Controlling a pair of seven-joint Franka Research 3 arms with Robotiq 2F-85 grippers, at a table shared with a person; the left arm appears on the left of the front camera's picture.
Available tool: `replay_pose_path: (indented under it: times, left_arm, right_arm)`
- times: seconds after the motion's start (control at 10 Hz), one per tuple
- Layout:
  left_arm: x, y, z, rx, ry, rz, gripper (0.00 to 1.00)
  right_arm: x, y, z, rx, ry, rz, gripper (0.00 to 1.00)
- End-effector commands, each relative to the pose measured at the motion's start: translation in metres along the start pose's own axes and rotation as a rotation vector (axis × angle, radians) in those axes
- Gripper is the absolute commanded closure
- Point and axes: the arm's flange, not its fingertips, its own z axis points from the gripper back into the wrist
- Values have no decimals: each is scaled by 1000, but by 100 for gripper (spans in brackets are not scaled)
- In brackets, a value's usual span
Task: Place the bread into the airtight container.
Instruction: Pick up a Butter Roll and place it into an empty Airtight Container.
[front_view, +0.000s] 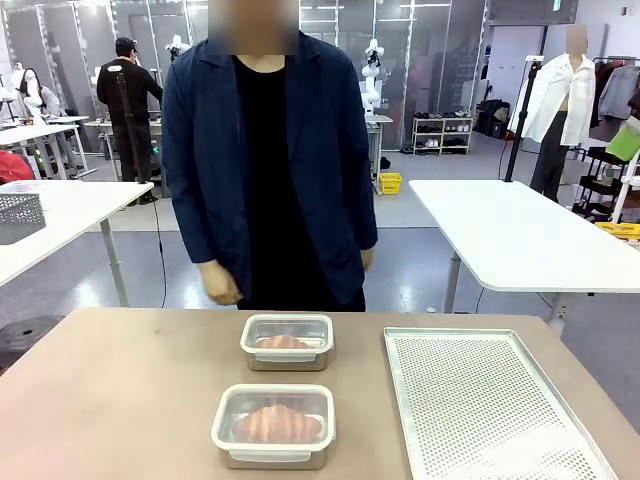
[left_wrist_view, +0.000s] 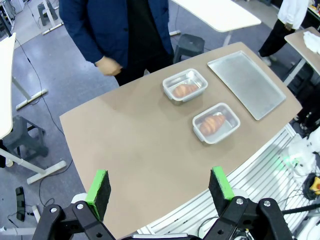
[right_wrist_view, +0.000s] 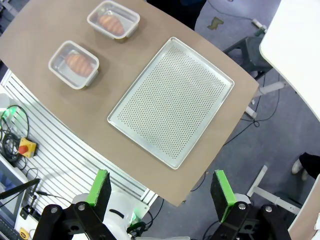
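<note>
Front view: two clear airtight containers on the brown counter (front_view: 120, 380), near container (front_view: 273, 425) and far container (front_view: 287, 341), each holding golden-brown bread; perforated tray (front_view: 490, 400) to their right; person's hand (front_view: 220, 283) at the far edge.

Left wrist view: left end effector (left_wrist_view: 160, 187) wide open, empty, high above the counter.

Right wrist view: right end effector (right_wrist_view: 161, 189) wide open, empty, above the tray's near corner.
</note>
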Motion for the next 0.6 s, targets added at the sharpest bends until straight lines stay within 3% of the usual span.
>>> replay_pose_path:
  times: [0.0, 0.5]
  left_arm:
    - [1, -1, 1, -6, -3, -7, 0]
    - [1, -1, 1, -6, -3, -7, 0]
  right_arm:
    - [-2, -1, 1, -5, 1, -6, 0]
    - [-2, -1, 1, -5, 1, -6, 0]
